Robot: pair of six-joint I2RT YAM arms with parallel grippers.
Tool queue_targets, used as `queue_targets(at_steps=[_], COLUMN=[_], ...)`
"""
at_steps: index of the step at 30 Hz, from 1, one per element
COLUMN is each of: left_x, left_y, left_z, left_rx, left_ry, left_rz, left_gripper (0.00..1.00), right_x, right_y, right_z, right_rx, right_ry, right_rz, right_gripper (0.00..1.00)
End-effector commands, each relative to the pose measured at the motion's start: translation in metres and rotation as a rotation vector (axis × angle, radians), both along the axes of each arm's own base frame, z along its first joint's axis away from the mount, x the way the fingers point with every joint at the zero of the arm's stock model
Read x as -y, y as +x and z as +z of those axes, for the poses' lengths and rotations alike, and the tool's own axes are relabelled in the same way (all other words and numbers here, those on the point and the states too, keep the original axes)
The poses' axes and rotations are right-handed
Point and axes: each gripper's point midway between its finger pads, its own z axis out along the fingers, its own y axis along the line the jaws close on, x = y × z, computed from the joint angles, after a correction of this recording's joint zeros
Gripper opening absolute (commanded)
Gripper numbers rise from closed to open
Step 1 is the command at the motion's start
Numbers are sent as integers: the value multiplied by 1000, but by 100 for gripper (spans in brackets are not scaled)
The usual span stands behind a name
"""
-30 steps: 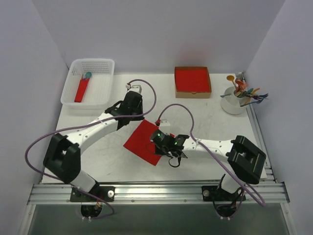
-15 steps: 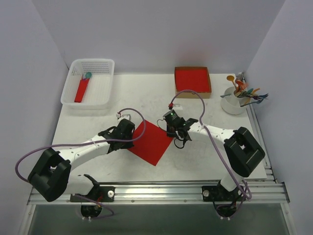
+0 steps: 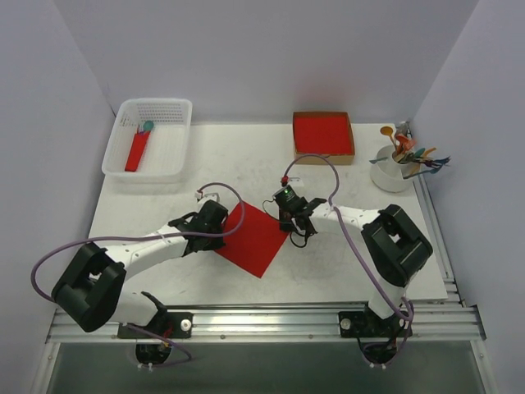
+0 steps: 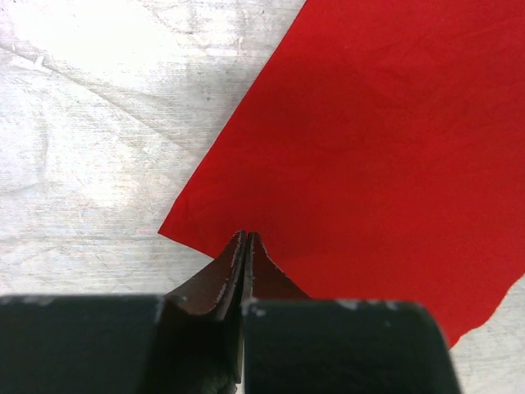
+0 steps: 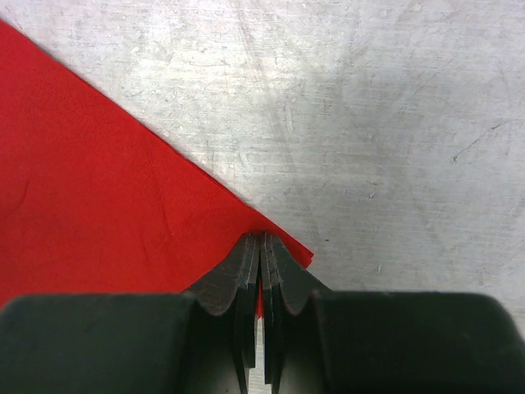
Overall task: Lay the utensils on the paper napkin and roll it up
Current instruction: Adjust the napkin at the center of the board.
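The paper napkin (image 3: pixel 256 240) lies flat on the table as a red diamond. It also shows in the left wrist view (image 4: pixel 369 148) and the right wrist view (image 5: pixel 98 189). My left gripper (image 3: pixel 223 234) is shut, and its tips (image 4: pixel 246 235) rest on the napkin just inside its left corner; I see no paper between them. My right gripper (image 3: pixel 288 229) is shut on the napkin's right corner (image 5: pixel 261 236), with red paper showing between the fingers. No dark grey utensils are in view.
A white basket (image 3: pixel 168 156) at the back left holds a red roll with a teal spoon head (image 3: pixel 138 149). A cardboard box of red napkins (image 3: pixel 323 135) stands at the back centre. A white cup (image 3: pixel 392 174) with colourful cutlery is at the back right.
A second ago my left gripper was behind the napkin and my right at its near right edge. Both have moved to opposite corners, and the napkin has stayed in place. Little has moved in the last half second.
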Motion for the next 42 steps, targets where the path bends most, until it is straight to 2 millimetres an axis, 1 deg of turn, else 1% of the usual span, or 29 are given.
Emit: queue_targets(at_steps=[1,2,3,6,9,12,14,15,16,18,20,21,22,23,24,25,26,27,29,30,32,34,36,37,38,39,40,41,42], left_x=[3,6,6,11,16,20,24,24,29,39,50,50,53,59,63,66,76,78,86,88,92,94,97,99,100,101,102,102,102], left_y=[10,13,14,19,28,38,45,47,54,62,73,76,79,88,89,93,100,103,112,113,117,119,119,119,118,119,120,117,117], left_z=[0,0,-7,-15,-17,-19,-18,-23,-18,-22,-18,-24,-24,-20,-26,-26,-22,-26,-21,-22,-18,-12,-4,0,4,12,18,23,32], left_rx=[16,15,1,-2,9,13,23,13,26,30,44,32,31,49,32,33,45,34,48,48,56,66,78,82,82,95,102,91,105], left_ry=[0,-3,12,19,28,47,53,66,59,50,41,54,53,38,29,15,-19,-22,-45,-46,-59,-70,-91,-98,-106,-113,-120,-123,-127], left_rz=[28,30,30,22,23,16,6,4,1,-45,-80,-86,-93,-101,-111,-117,-137,-138,-144,-146,-149,-152,-160,-165,-172,-173,-177,-185,-192], left_gripper=[2,2,2,2,2,2,2,2,2,2,2,2,2,2,2,2,2,2,2,2,2,2,2,2,2,2,2,2,2], right_x=[12,15,22,28,41,46,55,59,65,75,84,88,91,95,98,100,101,105,108,113,115,119,117,118,116,118,118,119,119], right_y=[-3,-1,-2,7,8,9,13,13,16,17,19,18,20,20,19,18,18,17,18,20,24,29,35,38,49,48,52,56,63], right_z=[-7,-7,-10,-6,-9,-10,-10,-10,-10,-12,-13,-15,-14,-14,-15,-15,-13,-15,-14,-14,-13,-10,-2,2,16,19,27,38,52], right_rx=[-18,-17,-29,-5,-14,-16,-16,-17,-19,-25,-31,-36,-32,-33,-36,-37,-33,-37,-35,-36,-38,-33,-24,-18,17,7,20,42,65], right_ry=[-19,-18,-22,8,-3,-3,-7,-12,-9,-11,-8,-12,-10,-10,-9,-9,-3,-3,-3,-4,3,13,30,30,44,33,33,40,45], right_rz=[-19,-28,-43,-74,-98,-107,-129,-135,-154,-179,-203,-213,-219,-232,-238,-249,-256,-264,-274,-288,-287,-296,-286,-289,-288,-281,-283,-286,-283], right_gripper=[0,0,0,0,0,0,0,0,0,0,0,0,0,0,0,0,0,0,0,0,0,0,0,2,4,6,11,13,16])
